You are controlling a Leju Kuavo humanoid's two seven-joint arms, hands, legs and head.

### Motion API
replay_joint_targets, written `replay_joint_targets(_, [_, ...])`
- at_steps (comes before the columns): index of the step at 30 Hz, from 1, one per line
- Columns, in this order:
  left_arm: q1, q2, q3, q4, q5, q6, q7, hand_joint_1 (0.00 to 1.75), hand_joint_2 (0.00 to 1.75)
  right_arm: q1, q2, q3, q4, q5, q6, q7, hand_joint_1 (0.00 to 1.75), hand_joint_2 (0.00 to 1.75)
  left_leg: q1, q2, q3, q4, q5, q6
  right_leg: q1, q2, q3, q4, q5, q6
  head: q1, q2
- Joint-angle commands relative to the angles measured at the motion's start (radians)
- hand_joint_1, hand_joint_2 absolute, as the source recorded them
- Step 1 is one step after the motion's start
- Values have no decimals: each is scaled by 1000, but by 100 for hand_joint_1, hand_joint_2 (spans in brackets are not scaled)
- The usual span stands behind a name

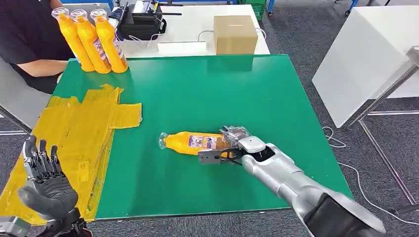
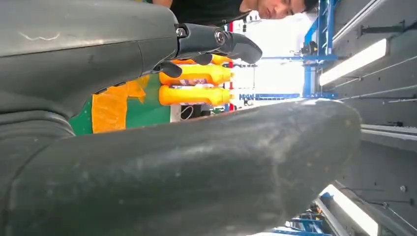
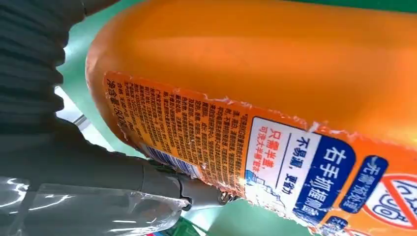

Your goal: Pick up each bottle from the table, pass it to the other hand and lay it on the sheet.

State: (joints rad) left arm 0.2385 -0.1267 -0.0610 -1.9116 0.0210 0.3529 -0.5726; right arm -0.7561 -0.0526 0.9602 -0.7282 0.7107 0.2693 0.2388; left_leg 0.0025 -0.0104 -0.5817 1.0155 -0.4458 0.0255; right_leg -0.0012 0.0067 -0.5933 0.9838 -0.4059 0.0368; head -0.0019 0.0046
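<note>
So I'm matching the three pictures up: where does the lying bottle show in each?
Head view: bottle lying mid-table, right robot hand at its base.
Left wrist view: not in it.
Right wrist view: its label close up.
Shared landmark: green table.

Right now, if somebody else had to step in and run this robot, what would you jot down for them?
Right hand: at the base end of the lying bottle in the middle of the green table, fingers against it; I cannot tell whether the grip is closed.
Left hand: open, holding nothing, raised over the near end of the yellow sheet.
Three standing bottles: upright in a row at the table's far left corner, beside a seated person.
Done: no bottle lies on the sheet.
Left: lift the lying bottle, pass it to the left hand, lay it on the sheet, then handle the other three.
</note>
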Motion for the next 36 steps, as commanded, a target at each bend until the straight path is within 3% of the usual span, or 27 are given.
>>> replay_joint_targets(1, [-27,14,-12,54,4,-2,5,0,0,-43,12,9,73,-2,7,-8,0,175,-1,0,2,-1,0,-1,0,-1,1,0,-1,0,0,0])
replay_joint_targets(6, [-27,14,-12,54,4,-2,5,0,0,-43,12,9,73,-2,7,-8,0,175,0,0,2,-1,0,-1,0,-1,2,0,-1,0,0,0])
replay_joint_targets(13, [-88,27,-67,117,29,-14,18,0,0,15,106,-27,321,59,-62,-39,0,175,0,-2,4,-2,0,-1,0,-2,4,-2,-1,0,0,0])
replay_joint_targets(14, [-93,27,-69,124,32,-13,19,0,0,22,113,-26,338,67,-65,-37,168,175,0,-2,5,-3,0,-1,0,-3,5,-3,-1,0,0,0])
replay_joint_targets(15, [-97,30,-76,129,36,-12,21,0,0,26,123,-31,361,77,-70,-39,175,175,0,-1,5,-2,0,-1,0,-2,5,-2,-1,0,0,0])
replay_joint_targets(21, [-97,34,-74,131,49,-7,16,0,0,29,115,-108,343,39,-112,-78,175,175,1,5,17,-3,-4,-4,0,5,13,-3,0,-1,0,0])
replay_joint_targets(28, [-99,34,-71,131,54,-8,12,0,0,37,100,-119,303,48,-85,-73,175,175,1,4,18,-3,-1,-3,1,5,8,-4,1,-3,0,0])
replay_joint_targets(36, [-102,34,-70,134,55,-7,11,0,0,35,100,-121,308,51,-84,-74,175,175,0,5,18,-2,-1,-2,1,6,15,-3,2,-3,0,0])
